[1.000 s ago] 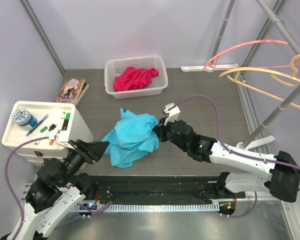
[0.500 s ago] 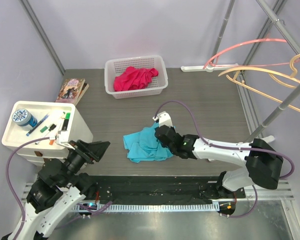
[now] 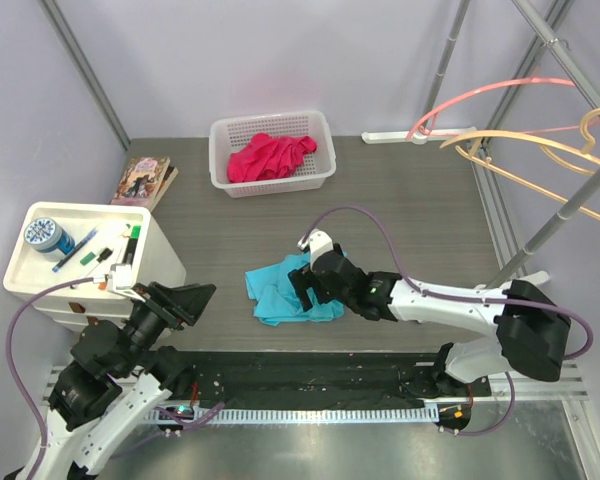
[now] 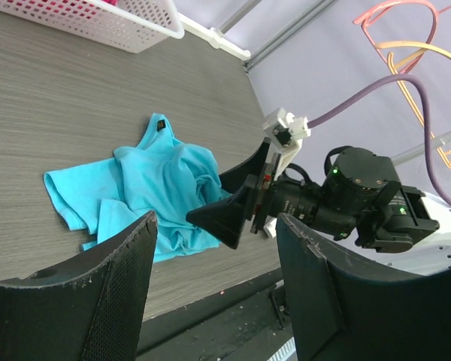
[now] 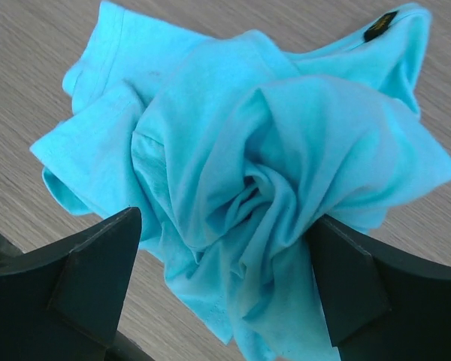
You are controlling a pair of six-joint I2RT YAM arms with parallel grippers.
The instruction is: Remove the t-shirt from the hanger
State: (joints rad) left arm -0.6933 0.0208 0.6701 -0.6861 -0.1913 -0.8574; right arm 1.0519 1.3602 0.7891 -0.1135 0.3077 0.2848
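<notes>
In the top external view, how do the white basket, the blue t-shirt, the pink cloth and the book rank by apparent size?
1. white basket
2. blue t-shirt
3. pink cloth
4. book

Pale lilac walls (image 3: 280,50); dark wood-grain tabletop (image 3: 410,190); white drawer unit (image 3: 162,252) at left; slanted metal poles (image 3: 85,72) in corners.

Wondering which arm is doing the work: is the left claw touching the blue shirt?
Apart. The top view shows bare tabletop between the open left gripper and the crumpled turquoise t-shirt.
</notes>
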